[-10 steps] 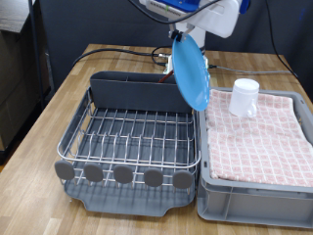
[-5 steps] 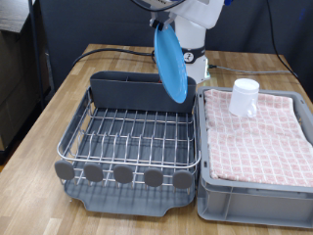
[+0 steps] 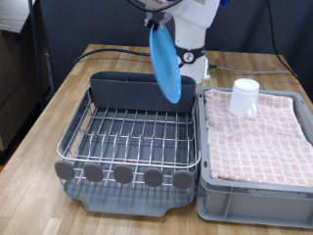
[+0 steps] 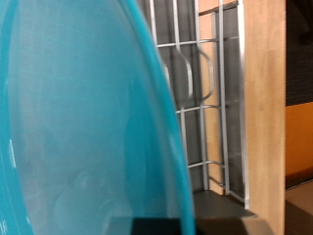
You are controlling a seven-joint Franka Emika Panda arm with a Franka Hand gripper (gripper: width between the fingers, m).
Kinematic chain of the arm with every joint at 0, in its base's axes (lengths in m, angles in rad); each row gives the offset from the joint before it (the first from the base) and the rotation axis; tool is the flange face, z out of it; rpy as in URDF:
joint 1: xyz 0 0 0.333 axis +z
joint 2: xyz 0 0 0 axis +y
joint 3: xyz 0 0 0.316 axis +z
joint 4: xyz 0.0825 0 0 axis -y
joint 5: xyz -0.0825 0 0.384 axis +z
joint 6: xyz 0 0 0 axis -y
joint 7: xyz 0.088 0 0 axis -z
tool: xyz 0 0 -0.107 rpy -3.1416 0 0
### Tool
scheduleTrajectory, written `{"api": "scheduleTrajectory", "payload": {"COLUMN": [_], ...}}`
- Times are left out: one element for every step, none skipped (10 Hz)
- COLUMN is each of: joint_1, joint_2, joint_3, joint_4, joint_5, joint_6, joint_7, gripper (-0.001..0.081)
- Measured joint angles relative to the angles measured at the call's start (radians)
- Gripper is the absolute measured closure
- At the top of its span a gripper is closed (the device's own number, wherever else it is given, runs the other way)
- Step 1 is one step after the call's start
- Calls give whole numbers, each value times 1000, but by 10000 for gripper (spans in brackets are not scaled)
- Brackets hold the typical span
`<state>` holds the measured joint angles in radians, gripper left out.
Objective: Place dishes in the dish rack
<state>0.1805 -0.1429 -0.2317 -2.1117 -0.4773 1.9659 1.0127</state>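
Observation:
My gripper [image 3: 162, 22] is shut on the top rim of the bright blue plate [image 3: 164, 63] and holds it on edge, hanging in the air above the back of the dish rack [image 3: 132, 147], near the grey utensil caddy [image 3: 137, 93]. In the wrist view the plate [image 4: 78, 117] fills most of the picture, with the rack's silver wires [image 4: 201, 88] beyond it. The white cup [image 3: 245, 97] stands upside down on the pink checked cloth [image 3: 259, 137] at the exterior view's right. The wooden spoon is not in view.
The grey crate [image 3: 249, 201] under the cloth stands right against the rack on the exterior view's right. Both rest on a wooden table [image 3: 59, 113]. Black cables [image 3: 122, 51] lie on the table behind the rack.
The gripper has carried the blue plate towards the exterior view's left, from over the crate's edge to over the back of the rack. The cup and rack have not moved.

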Motion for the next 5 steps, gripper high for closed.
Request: {"api": "scheduleTrajectory", "payload": {"joint_1": [-1, -3, -5, -8, -9], "joint_2": [1, 4, 8, 11, 15], "joint_3": [-8, -17, -27, -37, -47], "joint_4": [4, 9, 13, 16, 19], "joint_5": [-12, -22, -30, -35, -37], "joint_6": [3, 8, 14, 20, 28], "joint_7": [-19, -40, -61, -80, -98], "gripper": [780, 780, 780, 780, 780]}}
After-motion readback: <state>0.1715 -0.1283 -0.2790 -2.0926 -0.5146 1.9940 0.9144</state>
